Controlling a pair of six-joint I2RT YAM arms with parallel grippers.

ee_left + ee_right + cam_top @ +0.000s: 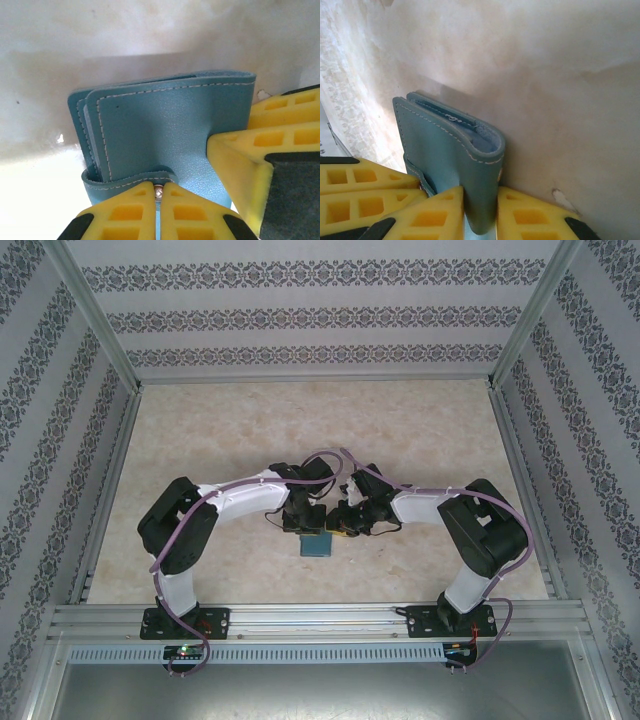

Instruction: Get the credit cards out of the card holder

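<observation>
The card holder [165, 125] is a small teal-blue wallet [317, 545], folded shut and held roughly flat above the table between both arms. My left gripper [160, 189] is shut on its little closure tab, with the metal snap showing between the fingertips. My right gripper [480, 195] is shut on the folded edge of the card holder [455, 150]. In the left wrist view the right gripper's yellow fingers [250, 155] press the holder's right side. In the top view the left gripper [303, 523] and right gripper [342, 523] meet at mid-table. The credit cards are hidden inside the holder.
The beige marbled table [320, 430] lies open behind the grippers. Metal frame rails [320, 618] run along the near edge and the sides, and patterned walls [300, 310] close in the back and both flanks.
</observation>
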